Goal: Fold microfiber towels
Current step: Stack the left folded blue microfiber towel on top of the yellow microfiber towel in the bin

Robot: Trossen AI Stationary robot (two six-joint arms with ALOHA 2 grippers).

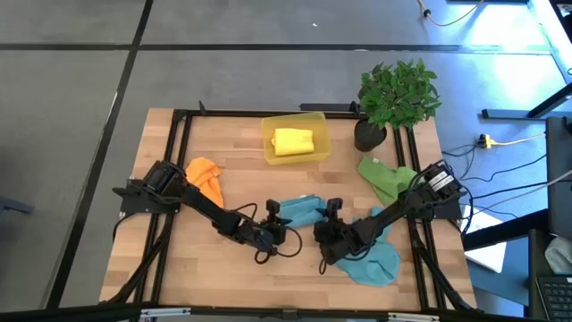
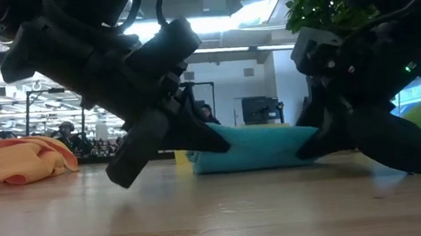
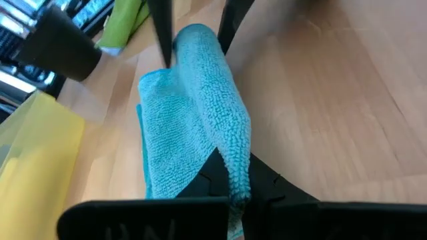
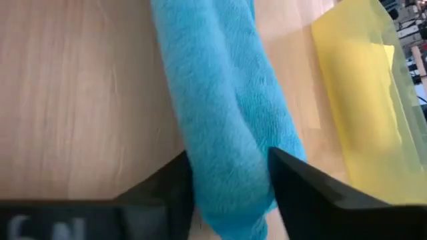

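Observation:
A teal towel [image 1: 300, 212], folded into a long roll, lies on the table's middle between my two grippers [image 2: 252, 146]. My left gripper [image 1: 282, 225] is shut on its left end, and my right gripper [image 1: 323, 225] closes around its right end. A second teal towel [image 1: 374, 261] lies flat under the right arm. An orange towel [image 1: 206, 179] sits crumpled at the left, and a green towel [image 1: 384, 177] at the right. A folded yellow towel [image 1: 293, 141] rests inside the yellow bin [image 1: 320, 121]. My left gripper pinches the teal towel's near-left end [image 3: 235, 175] between its two fingers, coming slanting down from the table's left. The towel runs away from the fingers along the table and rests on it. My right gripper has the roll's other end [image 4: 230, 180] between its two fingers [image 4: 288, 179], one on each side, lying across it. It comes slanting down from the table's right. That end rests on the table.
A potted plant [image 1: 393, 98] stands at the far right corner, close to the bin. A black frame [image 1: 179, 152] runs along the table's edges. Bare wood [image 1: 223, 277] lies toward the near left.

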